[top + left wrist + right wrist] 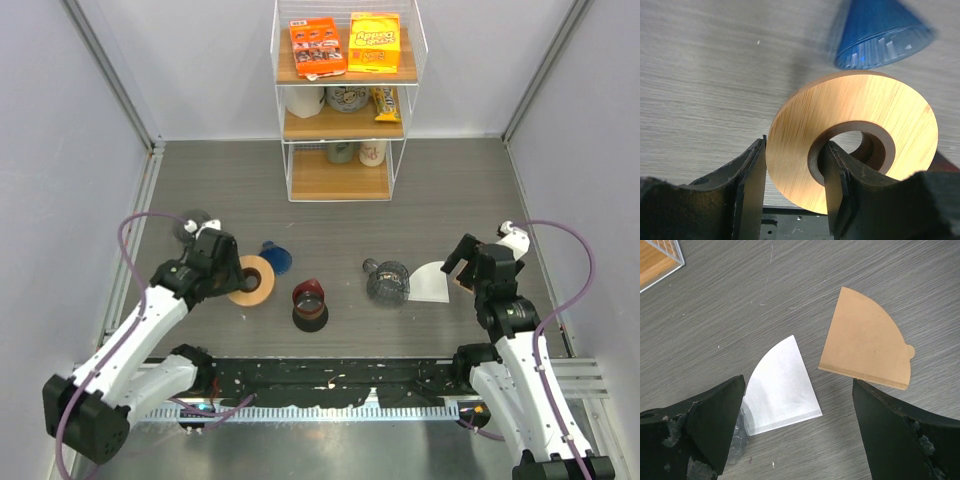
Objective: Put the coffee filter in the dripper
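— Progress on the filter job, as you judge it?

— Barely begun, I'd say; the white fan-shaped paper filter (782,390) and the brown fan-shaped paper filter (865,347) both lie flat on the grey table (450,190), neither inside a dripper; the right gripper (799,381) hovers above them, jaws wide apart, holding nothing; the left gripper (795,145) is clamped on the flat wooden ring (875,105), one finger outside, one in its hole; picking up, carrying and seating a filter are all left to do.

— Counts, biggest first?

— One white wire shelf rack (345,100); two arms; one wooden ring; one dark red cup-like piece (310,298) on a black base; one clear ribbed glass dripper (387,283); one blue translucent cone dripper (275,258); two filters, just beside each other, apart, near the glass dripper.
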`<state>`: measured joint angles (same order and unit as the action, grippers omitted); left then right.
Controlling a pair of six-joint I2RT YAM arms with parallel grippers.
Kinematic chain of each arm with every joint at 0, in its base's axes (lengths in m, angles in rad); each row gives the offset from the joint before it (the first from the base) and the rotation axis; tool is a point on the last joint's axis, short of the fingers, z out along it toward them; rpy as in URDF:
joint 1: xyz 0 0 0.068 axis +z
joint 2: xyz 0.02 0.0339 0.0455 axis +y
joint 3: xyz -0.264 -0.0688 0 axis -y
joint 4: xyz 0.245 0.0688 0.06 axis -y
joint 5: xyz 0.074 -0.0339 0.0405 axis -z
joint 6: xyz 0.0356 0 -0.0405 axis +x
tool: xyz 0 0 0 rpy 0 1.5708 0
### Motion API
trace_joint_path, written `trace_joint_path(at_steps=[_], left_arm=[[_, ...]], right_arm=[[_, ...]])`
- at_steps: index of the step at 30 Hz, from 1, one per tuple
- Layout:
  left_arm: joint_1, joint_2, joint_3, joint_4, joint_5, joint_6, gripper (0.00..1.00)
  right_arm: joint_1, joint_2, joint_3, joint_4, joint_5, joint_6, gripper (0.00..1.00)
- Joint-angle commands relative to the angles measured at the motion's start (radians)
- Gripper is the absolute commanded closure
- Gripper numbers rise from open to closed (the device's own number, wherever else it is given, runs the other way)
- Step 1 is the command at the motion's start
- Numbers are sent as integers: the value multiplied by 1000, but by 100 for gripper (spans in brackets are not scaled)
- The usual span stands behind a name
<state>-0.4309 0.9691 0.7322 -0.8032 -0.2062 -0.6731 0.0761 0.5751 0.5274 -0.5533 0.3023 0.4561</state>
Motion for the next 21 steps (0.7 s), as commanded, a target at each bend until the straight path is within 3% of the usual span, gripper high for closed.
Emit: trace_joint_path(at_steps=[1, 6, 10, 21], left_arm=[[-2, -125, 146, -71, -22, 1, 100], [-15, -153, 268, -44, 175, 58, 100], [-100, -100, 328, -2, 289, 92, 100], [-321, 218, 555, -155, 280, 201, 100]], right_arm=[[-1, 25, 34, 36, -66, -10, 5], [-1, 69, 42, 35, -140, -20, 5], [1, 92, 46, 32, -144, -22, 5], [-1, 72, 36, 35, -135, -23, 5]])
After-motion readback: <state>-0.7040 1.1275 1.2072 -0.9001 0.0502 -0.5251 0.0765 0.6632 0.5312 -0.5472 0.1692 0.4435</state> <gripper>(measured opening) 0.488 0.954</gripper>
